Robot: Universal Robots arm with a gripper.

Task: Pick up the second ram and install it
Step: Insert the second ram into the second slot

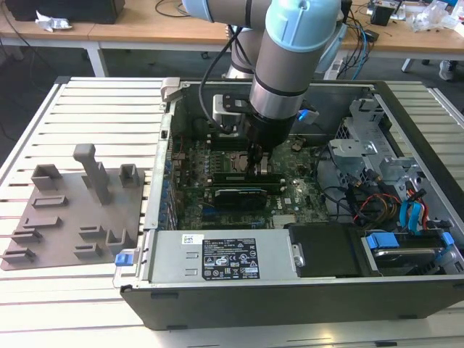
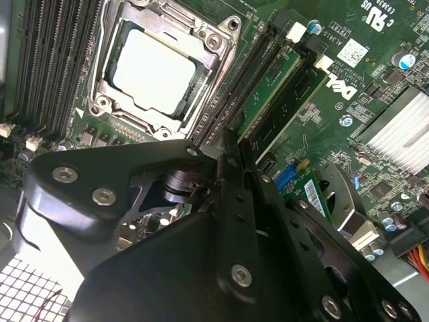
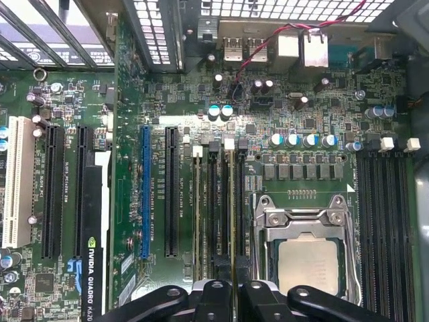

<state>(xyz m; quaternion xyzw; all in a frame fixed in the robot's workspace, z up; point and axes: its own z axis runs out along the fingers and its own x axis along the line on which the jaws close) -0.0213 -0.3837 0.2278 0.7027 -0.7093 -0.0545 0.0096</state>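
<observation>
Second ram (image 2: 273,90): seated upright in motherboard slot, at 6 o'clock of processor socket (image 2: 157,67).
Pincer (image 2: 230,144): clenched on second ram, tips over the slots.

The exterior view is evenly and fairly brightly lit from above, with soft, short shadows under the grey plastic plate (image 1: 72,210) and a darker well inside the computer case (image 1: 290,290). In the second wrist view, glare washes out the processor lid (image 2: 155,70) and the white heat-sink fins (image 2: 402,131), while the close black gripper (image 2: 231,144) looks soft and dark. In the first wrist view the motherboard (image 3: 301,100) is sharp, with bright light blooming through the rear grille (image 3: 268,8).
</observation>
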